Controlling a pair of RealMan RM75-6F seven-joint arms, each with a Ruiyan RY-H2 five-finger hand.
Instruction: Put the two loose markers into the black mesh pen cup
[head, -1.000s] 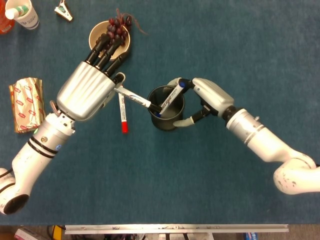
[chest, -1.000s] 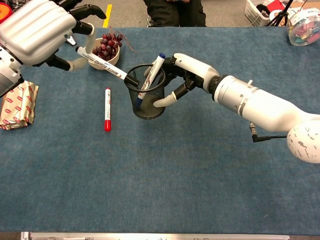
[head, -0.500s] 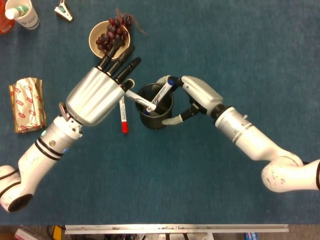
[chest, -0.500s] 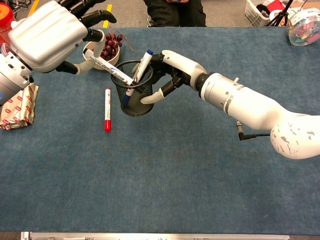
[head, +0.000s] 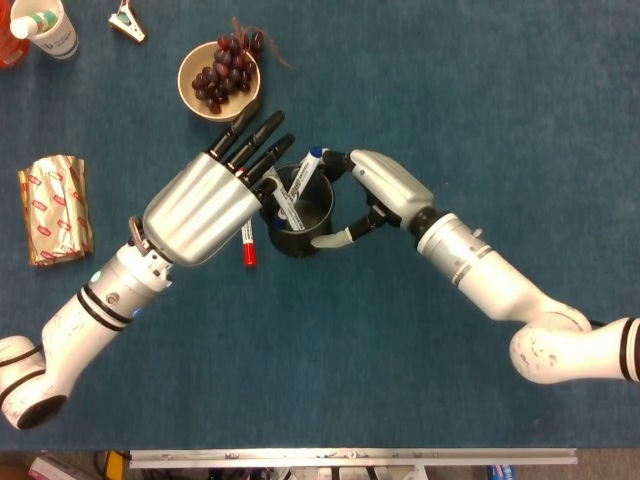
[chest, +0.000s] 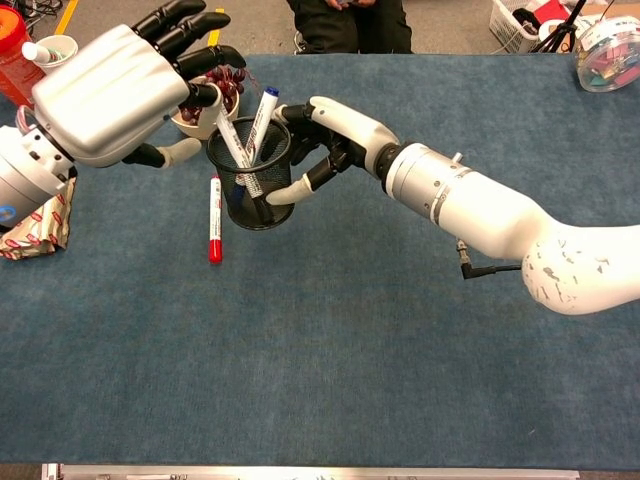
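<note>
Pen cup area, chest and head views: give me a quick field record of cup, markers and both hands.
cup: black mesh cup, upright on the blue table
in cup: blue-capped marker and a black-capped marker, both leaning
loose: red marker flat on table, left of cup
right hand: fingers grip the cup
left hand: above cup's left side, fingers spread, holding nothing visible

Black mesh cup (chest: 248, 185); red-capped marker (chest: 214, 219); blue cloth (chest: 330, 340).

A blue-covered bench (head: 450, 90) carries a mesh cup (head: 318, 225), red marker (chest: 214, 222), grape bowl (head: 200, 97), foil packet (head: 55, 208) and clip (head: 127, 20).
</note>
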